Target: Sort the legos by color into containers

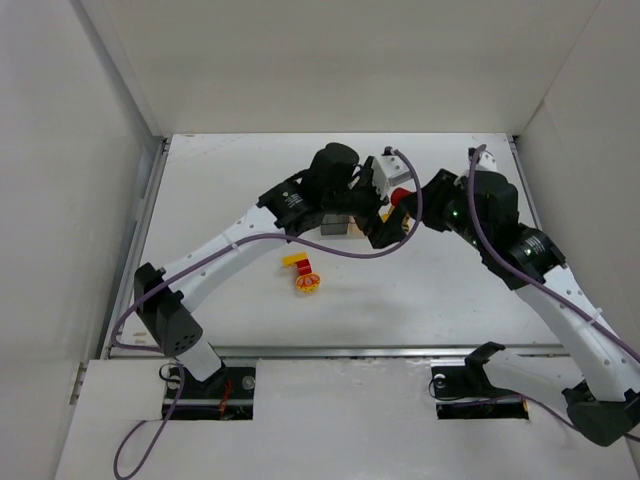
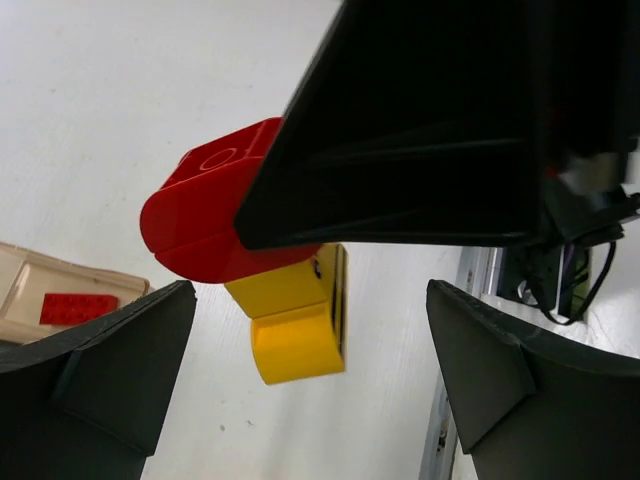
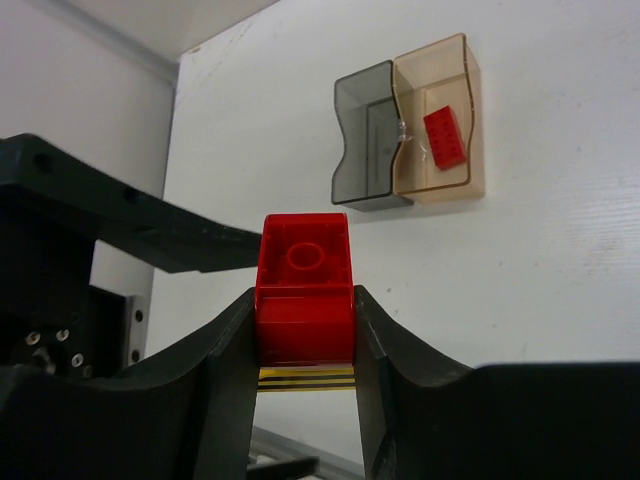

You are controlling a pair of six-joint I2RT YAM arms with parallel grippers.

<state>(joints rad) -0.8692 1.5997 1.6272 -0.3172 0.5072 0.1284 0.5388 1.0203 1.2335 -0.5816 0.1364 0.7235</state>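
My right gripper (image 3: 304,300) is shut on a red lego (image 3: 304,285) with a yellow piece (image 3: 305,378) stuck under it, held above the table. In the left wrist view the same red lego (image 2: 200,215) and yellow piece (image 2: 295,325) hang between my open left fingers (image 2: 120,370), not touched by them. The paired containers stand beyond: the smoky grey bin (image 3: 365,150) looks empty, and the tan bin (image 3: 440,125) holds a red brick (image 3: 446,135). From above, both grippers meet near the red lego (image 1: 400,195), beside the bins (image 1: 340,228).
A yellow-and-red lego (image 1: 297,262) and a round red-and-yellow piece (image 1: 307,282) lie on the table (image 1: 450,290) in front of the bins. White walls enclose the table on the left, the back and the right. A metal rail (image 1: 330,351) runs along the near edge.
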